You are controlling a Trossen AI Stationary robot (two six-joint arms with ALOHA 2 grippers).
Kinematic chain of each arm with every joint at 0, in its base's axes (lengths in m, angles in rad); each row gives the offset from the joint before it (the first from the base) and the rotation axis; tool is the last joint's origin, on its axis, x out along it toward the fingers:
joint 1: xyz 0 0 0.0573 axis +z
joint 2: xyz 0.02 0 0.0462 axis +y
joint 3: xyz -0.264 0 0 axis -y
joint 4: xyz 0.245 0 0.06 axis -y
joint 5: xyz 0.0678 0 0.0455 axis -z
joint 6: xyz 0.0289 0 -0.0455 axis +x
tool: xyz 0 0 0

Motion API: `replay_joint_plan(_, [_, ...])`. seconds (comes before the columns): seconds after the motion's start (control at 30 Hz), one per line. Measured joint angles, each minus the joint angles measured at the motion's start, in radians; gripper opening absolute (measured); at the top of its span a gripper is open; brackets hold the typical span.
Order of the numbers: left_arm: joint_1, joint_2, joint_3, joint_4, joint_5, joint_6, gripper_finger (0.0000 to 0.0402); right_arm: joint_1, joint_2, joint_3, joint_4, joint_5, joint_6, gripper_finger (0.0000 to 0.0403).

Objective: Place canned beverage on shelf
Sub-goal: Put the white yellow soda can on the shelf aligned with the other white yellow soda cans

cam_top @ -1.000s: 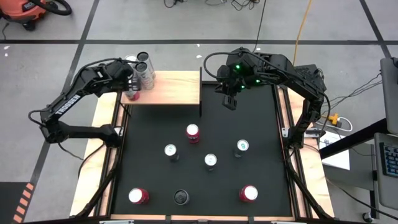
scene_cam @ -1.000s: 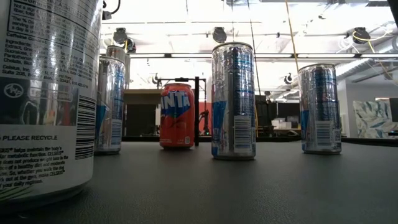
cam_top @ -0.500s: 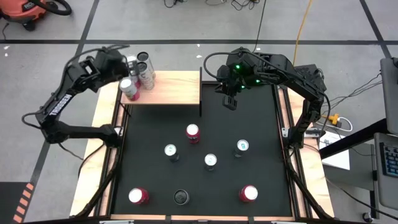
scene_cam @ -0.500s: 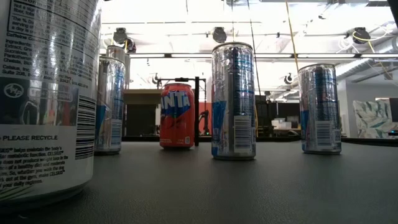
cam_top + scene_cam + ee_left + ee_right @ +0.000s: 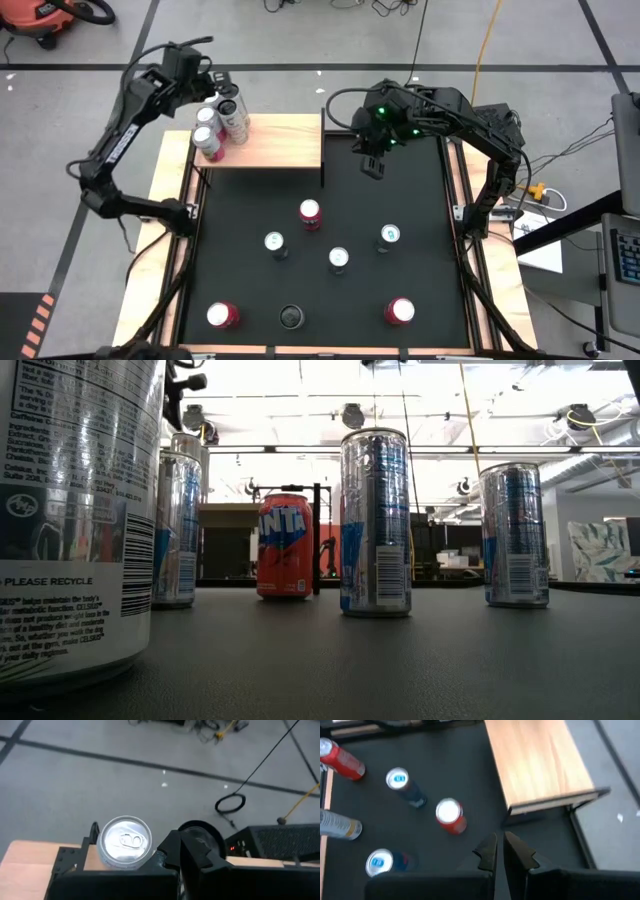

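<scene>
The pale wood shelf stands at the mat's far left. Several cans stand upright on its left end, among them a pink-red can and silver cans. My left gripper is shut and empty, raised above and beyond those cans. Its wrist view looks down on a silver can top and a dark can top. My right gripper is shut and empty, hanging over the mat just right of the shelf.
Several cans stand upright on the black mat: a red one nearest the shelf, silver ones in the middle, and red and black ones along the near edge. Bare mat lies between the shelf and these.
My left gripper has risen from the pink-red can at the shelf's left end and drawn back toward the table's far edge. The can stays standing on the shelf.
</scene>
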Motion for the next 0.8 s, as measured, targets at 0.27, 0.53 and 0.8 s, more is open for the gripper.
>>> replay_joint_plan(0.27, [0.063,0.043,0.000,-0.002,0.049,0.003,0.0000,0.000,-0.002,0.000,-0.062,0.000,0.069,0.0011])
replay_joint_plan(0.53, [0.097,0.046,0.000,0.002,0.053,0.054,0.0000,0.000,-0.003,0.000,-0.061,0.002,0.069,0.0011])
replay_joint_plan(0.8, [0.083,0.025,0.000,0.016,0.154,0.075,0.0000,0.000,-0.004,0.000,-0.052,0.003,0.071,0.0011])
